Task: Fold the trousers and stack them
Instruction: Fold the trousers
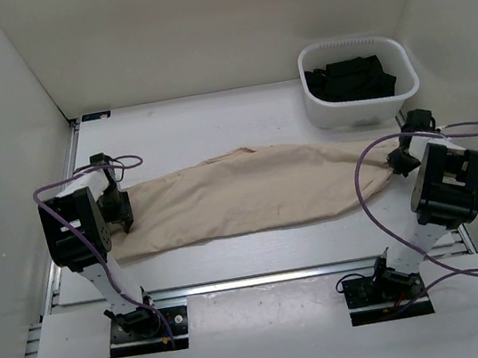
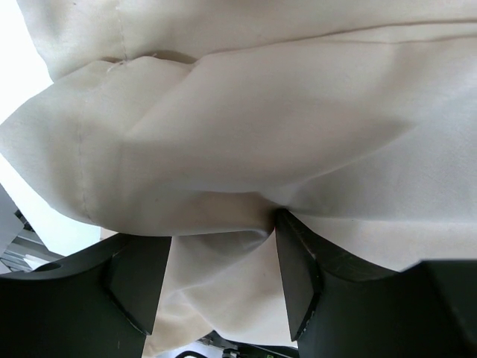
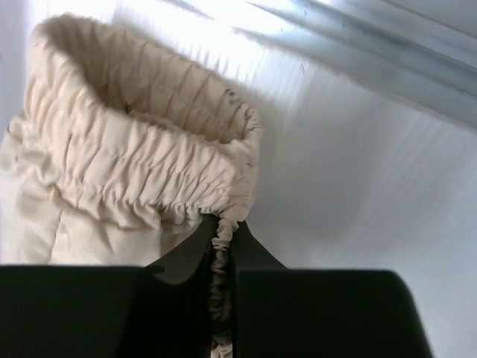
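The beige trousers (image 1: 241,192) lie stretched left to right across the table, legs together, elastic waistband at the right end. My left gripper (image 1: 119,206) is at their left end. In the left wrist view its jaws (image 2: 216,276) stand wide apart, with loose cloth (image 2: 246,127) draped over and between the fingers. My right gripper (image 1: 401,157) is at the right end. In the right wrist view it (image 3: 222,231) is shut on the gathered waistband (image 3: 141,164), a strip of it pinched between the fingers.
A white bin (image 1: 317,100) holding dark folded clothes (image 1: 350,79) stands at the back right, just behind the right arm. White walls enclose the table on the left, back and right. Purple cables loop off both arms.
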`<action>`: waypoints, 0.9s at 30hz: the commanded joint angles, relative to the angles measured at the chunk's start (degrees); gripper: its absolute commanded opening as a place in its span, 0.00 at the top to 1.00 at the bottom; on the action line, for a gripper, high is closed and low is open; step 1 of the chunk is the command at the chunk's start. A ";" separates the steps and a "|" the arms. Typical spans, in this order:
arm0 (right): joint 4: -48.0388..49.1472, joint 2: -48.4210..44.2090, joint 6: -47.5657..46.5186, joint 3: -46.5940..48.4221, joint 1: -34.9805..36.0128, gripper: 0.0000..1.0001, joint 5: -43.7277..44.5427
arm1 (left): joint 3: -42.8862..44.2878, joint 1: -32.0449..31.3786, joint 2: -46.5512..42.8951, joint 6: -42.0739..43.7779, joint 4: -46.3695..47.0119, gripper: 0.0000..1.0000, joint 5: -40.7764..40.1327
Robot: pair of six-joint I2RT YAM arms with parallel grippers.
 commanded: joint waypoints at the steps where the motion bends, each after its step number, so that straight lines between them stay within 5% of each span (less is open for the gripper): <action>1: -9.47 -5.65 -4.53 1.37 5.70 1.00 9.97 | -2.32 0.35 1.01 -1.04 8.03 0.31 -1.98; 7: -21.55 -17.09 -7.25 8.34 24.84 1.00 37.98 | -2.84 0.35 -0.74 -1.04 8.03 0.30 -1.45; 13: -37.88 -12.91 2.65 21.32 56.65 1.00 52.97 | -1.62 0.35 -0.22 -1.04 8.03 0.30 -2.50; 16: -45.80 -2.63 9.33 35.60 73.77 1.00 55.53 | 0.05 0.35 0.39 -1.04 8.03 0.30 -2.51; 19: -52.83 9.59 12.16 47.06 81.97 1.00 56.14 | 1.54 0.35 1.01 -1.04 8.03 0.30 -2.51; 22: -54.96 19.44 14.54 58.24 86.03 1.00 53.70 | 2.07 0.35 1.01 -1.04 8.03 0.30 -2.51; 27: -45.04 26.75 9.98 59.14 86.23 1.00 43.27 | 2.60 0.35 1.01 -1.04 8.03 0.30 -2.51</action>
